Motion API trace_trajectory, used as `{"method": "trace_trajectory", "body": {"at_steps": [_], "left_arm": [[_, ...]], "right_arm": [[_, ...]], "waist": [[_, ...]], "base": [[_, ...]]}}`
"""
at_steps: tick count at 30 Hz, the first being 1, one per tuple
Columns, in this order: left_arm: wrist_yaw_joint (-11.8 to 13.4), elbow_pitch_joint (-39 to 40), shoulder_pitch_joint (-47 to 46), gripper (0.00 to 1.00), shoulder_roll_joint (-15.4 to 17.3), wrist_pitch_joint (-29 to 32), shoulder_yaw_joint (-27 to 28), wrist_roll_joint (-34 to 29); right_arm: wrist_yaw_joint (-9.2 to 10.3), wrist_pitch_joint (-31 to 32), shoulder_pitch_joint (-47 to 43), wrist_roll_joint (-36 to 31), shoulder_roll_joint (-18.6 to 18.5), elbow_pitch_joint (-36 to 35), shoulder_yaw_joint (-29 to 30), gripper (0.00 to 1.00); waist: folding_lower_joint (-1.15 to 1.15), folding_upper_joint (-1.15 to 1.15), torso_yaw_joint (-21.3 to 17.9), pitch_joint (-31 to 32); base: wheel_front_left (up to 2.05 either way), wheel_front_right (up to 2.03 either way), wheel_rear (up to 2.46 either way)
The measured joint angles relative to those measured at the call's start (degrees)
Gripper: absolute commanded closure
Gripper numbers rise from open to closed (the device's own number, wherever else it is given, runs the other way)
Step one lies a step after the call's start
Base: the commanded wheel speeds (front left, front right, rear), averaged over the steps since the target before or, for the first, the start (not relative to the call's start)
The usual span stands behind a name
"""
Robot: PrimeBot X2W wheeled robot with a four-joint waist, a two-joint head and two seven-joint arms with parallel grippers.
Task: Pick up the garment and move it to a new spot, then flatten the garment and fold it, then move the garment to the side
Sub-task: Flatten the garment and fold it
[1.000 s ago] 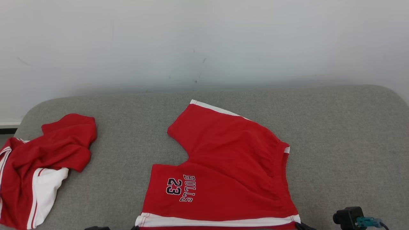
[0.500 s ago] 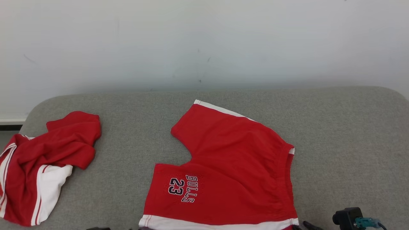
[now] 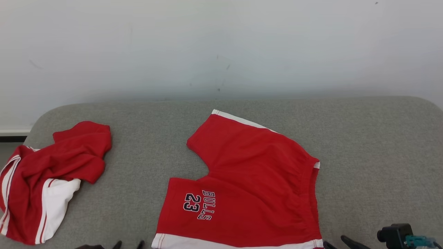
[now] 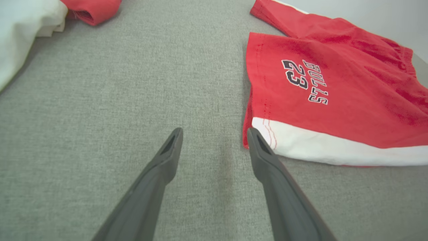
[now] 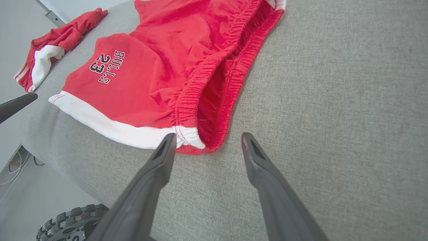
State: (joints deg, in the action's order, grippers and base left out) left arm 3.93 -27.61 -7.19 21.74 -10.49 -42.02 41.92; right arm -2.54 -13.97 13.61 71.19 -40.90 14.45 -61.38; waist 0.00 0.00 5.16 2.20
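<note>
The garment [image 3: 249,180] is a pair of red shorts with white hems and "BULLS 23" print, lying spread flat on the grey cushion [image 3: 363,148]. My left gripper [image 4: 214,132] stands open just left of the near white hem corner of the shorts [image 4: 334,100], nothing between its fingers. Open too, my right gripper [image 5: 208,136] sits at the waistband corner of the shorts [image 5: 160,73], the elastic edge just ahead of its fingertips. In the head view, both the left gripper [image 3: 129,245] and the right gripper [image 3: 335,242] peek in at the bottom edge.
A second crumpled red and white garment [image 3: 52,176] lies at the cushion's left end. The white wall [image 3: 221,45] rises behind. The cushion's front edge drops to the floor, where a wheel [image 5: 67,224] shows. Bare cushion lies right of the shorts.
Both grippers have opened and let go of the shorts' near edge, which now rests on the cushion. The head camera has shifted slightly.
</note>
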Motion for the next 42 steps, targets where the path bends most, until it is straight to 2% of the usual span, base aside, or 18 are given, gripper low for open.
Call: {"method": "trace_trajectory", "body": {"at_steps": [2, 4, 12, 17, 27, 34, 42], "left_arm": [[0.46, 1.21, 0.01, 0.00, 0.60, -0.96, 1.24, 0.00], [0.79, 2.26, 0.02, 0.00, 0.98, -1.41, 2.08, 0.00], [2.18, 5.49, -0.13, 0.00, 1.46, -2.78, 5.10, -0.75], [2.71, 6.83, -0.15, 0.00, 1.80, -3.52, 8.65, -1.49], [3.13, 8.11, -0.05, 0.00, 1.40, -3.77, 14.88, -2.30], [3.19, 7.93, -0.08, 0.00, -2.49, -3.86, 19.00, -5.33], [3.19, 7.33, 1.95, 0.00, -4.12, -3.93, 23.45, -9.10]], "right_arm": [[0.04, -0.15, -0.02, -0.13, -0.44, -1.34, 0.89, 0.00], [0.88, -0.18, 0.24, -0.24, -0.47, -2.33, 2.12, 0.00], [6.68, -0.24, 2.38, -4.69, -0.21, -3.37, 7.00, 0.00], [8.45, -0.24, 4.02, -8.13, 2.15, -4.07, 11.40, 0.00], [9.67, -0.42, 4.66, -15.57, 7.00, -2.63, 19.54, 0.00], [9.68, -0.52, 2.80, -19.97, 9.87, -0.54, 25.65, 0.00], [9.68, -0.65, -1.56, -25.75, 13.29, 1.02, 30.86, 0.00]], "waist": [[0.00, 0.00, -0.31, 0.06], [0.00, 0.00, -0.72, 0.15], [0.00, 0.00, -1.69, 0.45], [0.00, 0.00, -2.09, 0.15], [0.00, 0.00, -4.54, -1.15], [0.00, 0.01, -5.55, -1.85], [0.00, 0.00, -5.37, -1.23]], "base": [[0.00, 0.00, 0.00], [0.00, 0.00, 0.00], [0.00, 0.00, 0.00], [0.00, 0.00, 0.00], [0.00, 0.00, 0.00], [0.00, 0.00, 0.00], [0.00, 0.00, 0.00]]}}
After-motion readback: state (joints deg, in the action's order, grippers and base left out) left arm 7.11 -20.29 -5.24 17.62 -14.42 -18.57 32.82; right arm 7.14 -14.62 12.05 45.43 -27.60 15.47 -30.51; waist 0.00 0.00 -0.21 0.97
